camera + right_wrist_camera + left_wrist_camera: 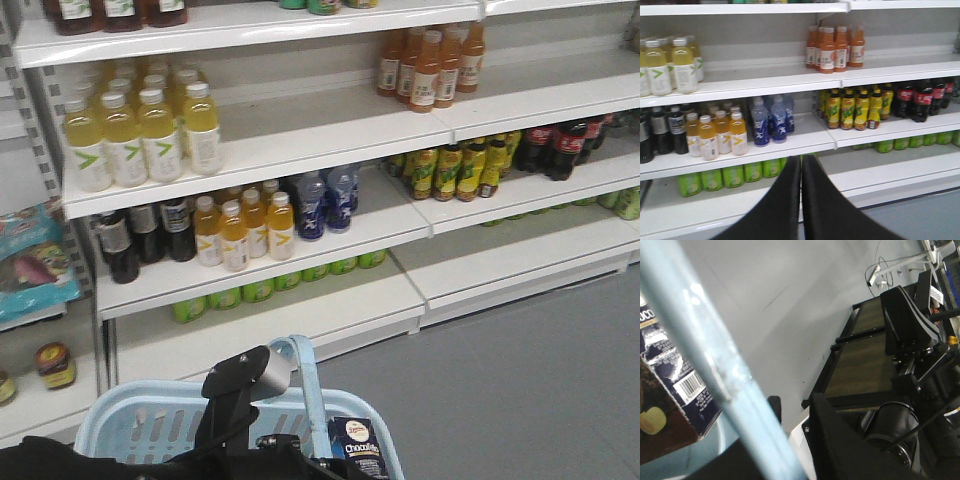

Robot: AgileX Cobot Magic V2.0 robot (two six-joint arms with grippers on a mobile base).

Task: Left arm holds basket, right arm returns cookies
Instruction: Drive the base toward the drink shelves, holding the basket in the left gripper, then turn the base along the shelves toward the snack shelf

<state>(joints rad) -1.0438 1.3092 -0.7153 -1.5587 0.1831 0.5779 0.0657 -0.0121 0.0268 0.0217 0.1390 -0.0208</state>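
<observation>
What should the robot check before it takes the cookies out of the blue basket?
1. Left gripper holds the basket by its handle: ok, the handle stands up.
2. Cookies reachable: ok, the box stands upright at the basket's right end.
3. Right gripper empty: ok.
4. Right gripper open for grabbing: not ok, its fingers are shut together.
5. Right gripper aimed at the cookies: not ok, it faces the drink shelves.
6. Spot for the cookies on the shelves: cannot tell, no matching boxes in view.
</observation>
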